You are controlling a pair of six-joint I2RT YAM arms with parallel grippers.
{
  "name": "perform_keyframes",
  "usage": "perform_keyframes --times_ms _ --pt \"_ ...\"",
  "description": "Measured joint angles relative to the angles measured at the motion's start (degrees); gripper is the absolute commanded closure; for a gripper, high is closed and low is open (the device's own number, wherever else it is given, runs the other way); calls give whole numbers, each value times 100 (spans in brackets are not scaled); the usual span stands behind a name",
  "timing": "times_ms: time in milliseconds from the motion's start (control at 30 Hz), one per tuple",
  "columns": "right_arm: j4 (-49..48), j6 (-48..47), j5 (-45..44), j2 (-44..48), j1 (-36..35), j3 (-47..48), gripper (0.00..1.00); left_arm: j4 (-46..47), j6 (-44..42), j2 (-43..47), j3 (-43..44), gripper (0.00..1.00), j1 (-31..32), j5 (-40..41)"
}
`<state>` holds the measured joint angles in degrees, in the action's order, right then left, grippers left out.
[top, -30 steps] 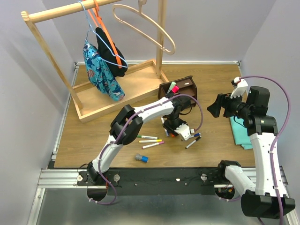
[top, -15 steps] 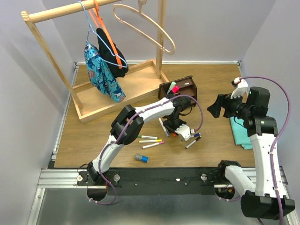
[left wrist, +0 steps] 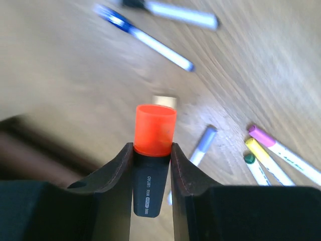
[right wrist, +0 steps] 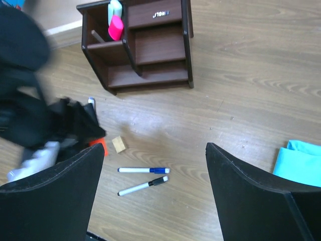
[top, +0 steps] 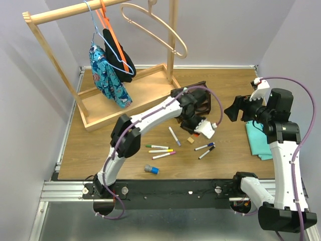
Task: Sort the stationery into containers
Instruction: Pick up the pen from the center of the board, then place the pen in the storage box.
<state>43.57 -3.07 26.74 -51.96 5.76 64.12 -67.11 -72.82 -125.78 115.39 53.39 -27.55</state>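
**Left gripper** point(left wrist: 153, 148)
- The jaws are partly closed and clamped on the black barrel of the orange-ended highlighter point(left wrist: 155, 128).
- The orange end juts past the fingertips, and the barrel runs back between the fingers, in line with them.
- It is carried clear of the table point(top: 100, 145) and touches nothing below.
- Judgement: it is gripped lengthwise by the barrel so it can go end-first into an open-topped slot.

**Container**
- The dark brown desk organiser point(right wrist: 186, 40) sits just behind the hand in the overhead view. A dark blurred mass at the hand's lower left in the wrist view is probably its edge.
- A pink-capped item point(right wrist: 116, 26) stands in one back compartment, with a pale green-capped one point(right wrist: 115, 7) beside it.
- I cannot tell which compartment the highlighter is bound for.

**On the wood beneath the fingertips**
- The tan cube point(left wrist: 164, 100) lies just ahead of the orange end.
- The blue-capped marker point(left wrist: 150, 42) lies further ahead.
- The purple-capped marker point(left wrist: 203, 143) is close on the hand's right.
- Beyond it lie the pink-capped marker point(left wrist: 281, 149), the yellow-capped marker point(left wrist: 266, 159) and the green-capped marker point(left wrist: 249, 159).
- The grey-blue cylinder point(top: 151, 169) is well apart from the hand, toward the arm bases.

**Right gripper** point(right wrist: 153, 150)
- The jaws are spread wide with nothing between them.
- It hangs high, looking down on the organiser, with a teal cloth point(right wrist: 301, 163) off by its right finger.
- Judgement: it is parked aside to leave the working arm room.

**Progress (judgement):** early, since most of the stationery lies loose on the table.
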Motion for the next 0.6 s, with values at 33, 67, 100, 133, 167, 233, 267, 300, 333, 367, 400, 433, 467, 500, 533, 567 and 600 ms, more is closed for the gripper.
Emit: perform_keyframes --times_ms 33,67,100,133,167,233,267,300,333,367,400,433,467,500,533,567,600 --pt "0 0 0 -24 0 33 11 17 157 162 160 100 -4 -105" --pt "-15 0 -7 -63 0 72 11 24 264 284 267 100 -9 -175" --pt "-15 0 -9 -103 0 103 11 101 466 498 407 100 -46 -308" --pt "-28 2 -15 -162 0 129 11 177 654 664 468 100 -59 -420" --pt "-46 2 -31 -203 0 136 11 354 951 916 492 100 -105 -592" --pt "-87 17 -57 -319 0 136 11 682 1475 1250 452 100 -199 -822" --pt "-105 26 -63 -352 0 136 11 1040 1851 1513 302 100 -308 -957" --pt "-144 48 -81 -393 0 136 11 1416 2186 1707 120 100 -422 -1062" --pt "-208 72 -103 -437 0 136 11 1976 2708 1926 -131 100 -597 -1156" --pt "-302 94 -127 -483 0 136 11 2507 3130 2103 -437 100 -785 -1204" --pt "-367 109 -144 -525 0 138 11 2955 3488 2186 -662 100 -940 -1222" --pt "-439 116 -157 -581 0 138 11 3550 3936 2223 -898 100 -1147 -1228" --pt "-479 122 -162 -634 0 146 11 3963 4245 2221 -1058 100 -1272 -1222" --pt "-520 125 -170 -726 0 175 12 4494 4634 2177 -1259 100 -1427 -1215" --pt "-529 127 -184 -785 0 197 12 4933 4990 2098 -1381 100 -1580 -1207" --pt "-546 127 -190 -885 0 245 12 5239 5246 2000 -1447 100 -1700 -1200" --pt "-581 125 -208 -1025 0 315 12 5700 5615 1858 -1515 100 -1821 -1204"
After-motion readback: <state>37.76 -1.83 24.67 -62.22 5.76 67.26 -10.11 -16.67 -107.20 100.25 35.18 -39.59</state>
